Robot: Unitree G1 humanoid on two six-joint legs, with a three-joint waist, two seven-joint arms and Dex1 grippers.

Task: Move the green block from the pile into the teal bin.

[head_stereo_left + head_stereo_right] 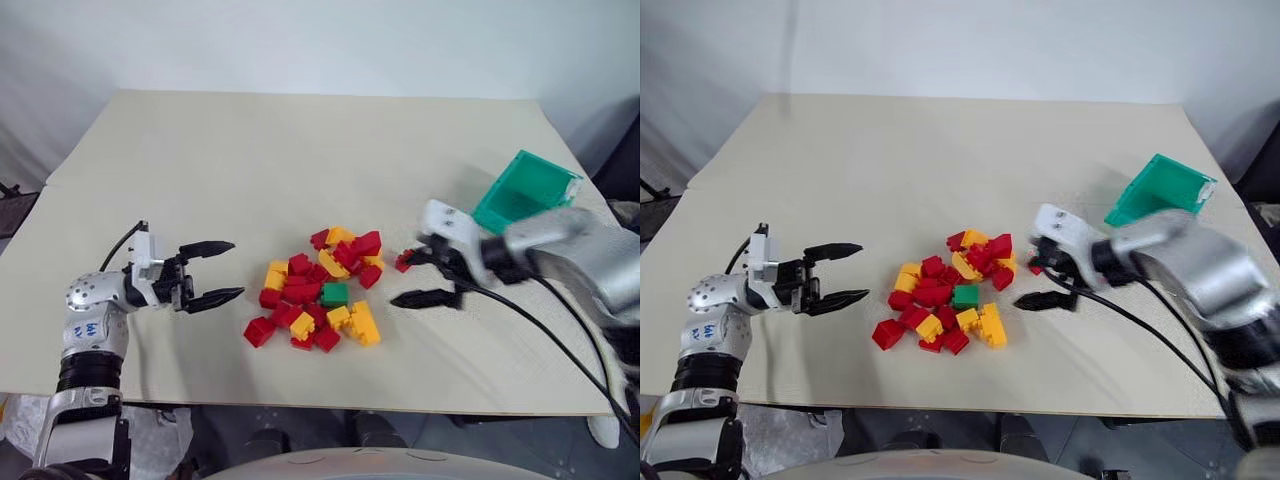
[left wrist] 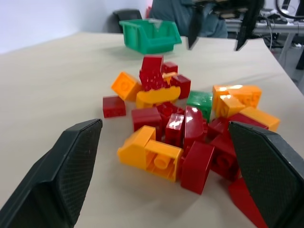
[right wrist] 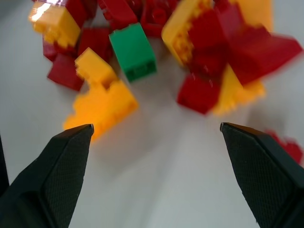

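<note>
Far left we see the left gripper (image 1: pixel 213 271) hovering just above the pale beige table (image 1: pixel 250 150), its two black fingers spread wide and holding nothing, pointing toward the bricks and well short of them. Next comes the pile (image 1: pixel 320 288), a loose heap of small red and yellow plastic studded bricks in the table's middle. The green block (image 1: pixel 335 294), a small green plastic studded brick, sits in the pile right of its centre, with red bricks on its left and yellow ones just below and to its right; in the right wrist view it lies apart from both fingertips. One small red brick (image 1: pixel 404 262) lies alone right of the pile, close beside the right gripper (image 1: pixel 430 272). We read that gripper as spread fully with nothing between the fingers, angled down at the pile's right edge; its upper finger is blurred, so we cannot tell if it touches the lone brick. Farthest right, the teal bin (image 1: pixel 525 188), a small translucent teal plastic box, stands near the table's right edge; its inside is hard to read.
</note>
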